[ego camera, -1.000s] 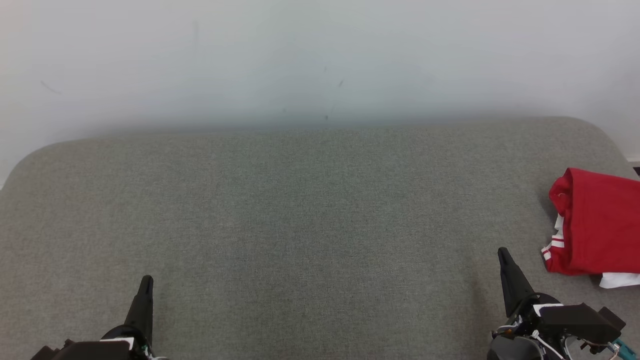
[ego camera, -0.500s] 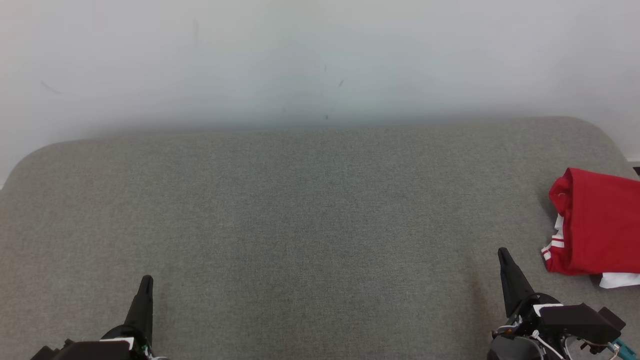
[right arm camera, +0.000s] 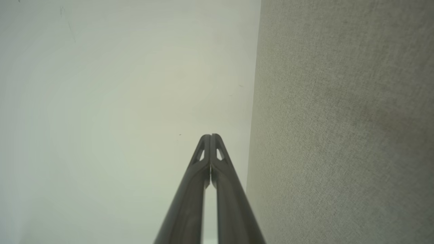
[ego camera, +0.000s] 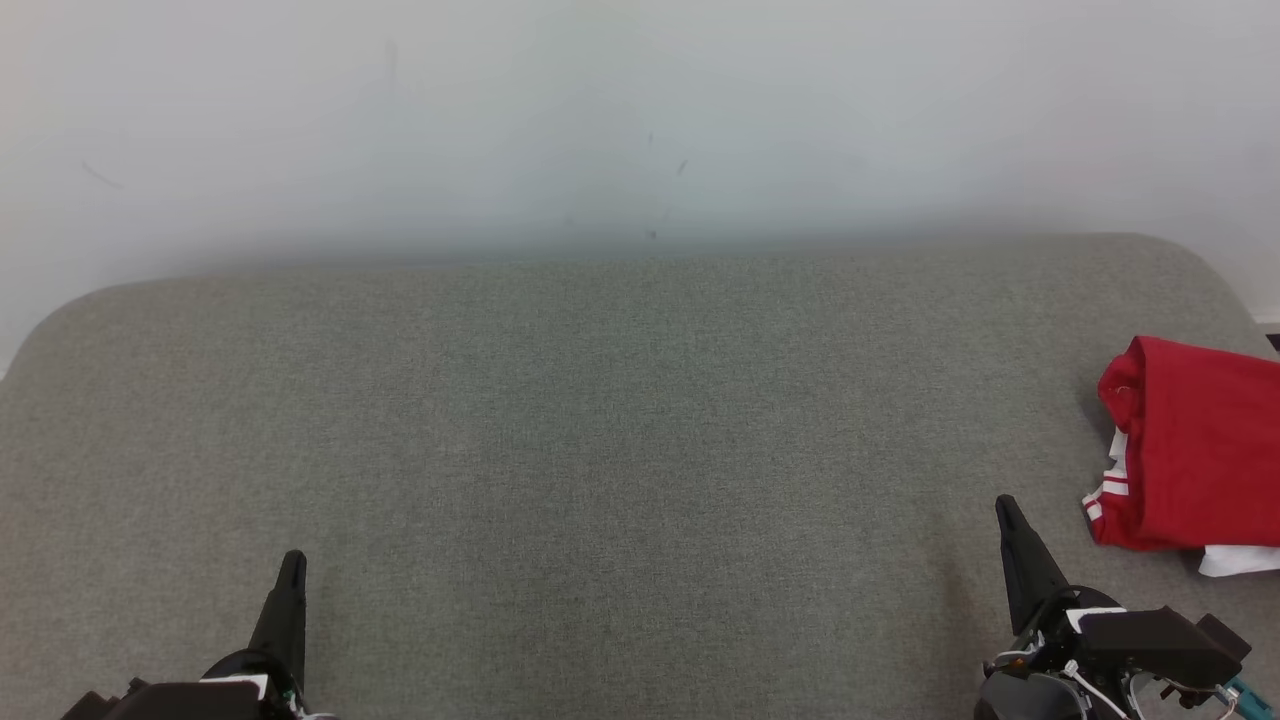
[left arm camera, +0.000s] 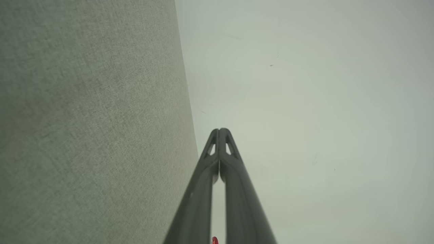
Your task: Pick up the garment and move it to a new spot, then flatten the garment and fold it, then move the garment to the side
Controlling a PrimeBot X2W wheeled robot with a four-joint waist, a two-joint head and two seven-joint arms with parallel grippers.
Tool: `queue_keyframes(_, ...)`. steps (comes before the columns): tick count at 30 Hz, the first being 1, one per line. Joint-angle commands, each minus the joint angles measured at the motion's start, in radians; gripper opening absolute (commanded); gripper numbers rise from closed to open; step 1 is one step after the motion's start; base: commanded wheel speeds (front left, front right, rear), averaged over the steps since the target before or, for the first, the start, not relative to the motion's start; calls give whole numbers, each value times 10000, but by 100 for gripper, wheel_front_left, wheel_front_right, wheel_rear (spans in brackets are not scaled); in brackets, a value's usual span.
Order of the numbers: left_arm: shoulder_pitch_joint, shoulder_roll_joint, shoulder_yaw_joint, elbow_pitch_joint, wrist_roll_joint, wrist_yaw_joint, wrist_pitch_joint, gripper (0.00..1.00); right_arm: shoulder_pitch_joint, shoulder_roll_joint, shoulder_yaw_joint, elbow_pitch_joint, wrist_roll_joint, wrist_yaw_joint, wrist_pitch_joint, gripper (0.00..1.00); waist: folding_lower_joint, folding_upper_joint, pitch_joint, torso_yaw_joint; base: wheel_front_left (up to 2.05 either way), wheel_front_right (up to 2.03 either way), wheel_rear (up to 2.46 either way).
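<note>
A red garment point(ego camera: 1195, 445) with white stripes on its trim lies folded at the far right edge of the grey fabric surface point(ego camera: 600, 420), over a bit of white cloth point(ego camera: 1238, 560). My right gripper point(ego camera: 1005, 508) is shut and empty, low at the right, just left of the garment and apart from it. My left gripper point(ego camera: 292, 562) is shut and empty at the lower left, far from the garment. In the wrist views the left gripper point(left arm camera: 219, 130) and the right gripper point(right arm camera: 210, 136) both show their fingertips pressed together, pointing at the pale wall.
The grey surface has rounded back corners and ends at a pale wall point(ego camera: 640, 120) behind it. A wide stretch of bare fabric lies between the two grippers.
</note>
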Motion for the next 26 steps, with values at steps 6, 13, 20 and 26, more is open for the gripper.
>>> queue_keyframes(6, -93, 34, 33, -34, -46, -32, 3, 0, 92, 13, 1, -17, 10, -21, 32, 0, 2, 0, 0, 0, 0, 0, 0)
queue_keyframes(13, -92, 34, 31, -34, -46, -32, 2, 0, 91, 13, -1, -17, 10, -21, 32, 0, 2, 0, 0, 0, 0, 0, 0)
queue_keyframes(20, -92, 34, 32, -35, -45, -32, 2, 0, 92, 13, 0, -17, 10, -21, 32, 0, 2, 0, 0, 0, 0, 0, 0)
queue_keyframes(26, -92, 34, 33, -35, -45, -32, 2, 0, 92, 13, 0, -17, 10, -21, 32, 0, 2, 0, 0, 0, 0, 0, 0)
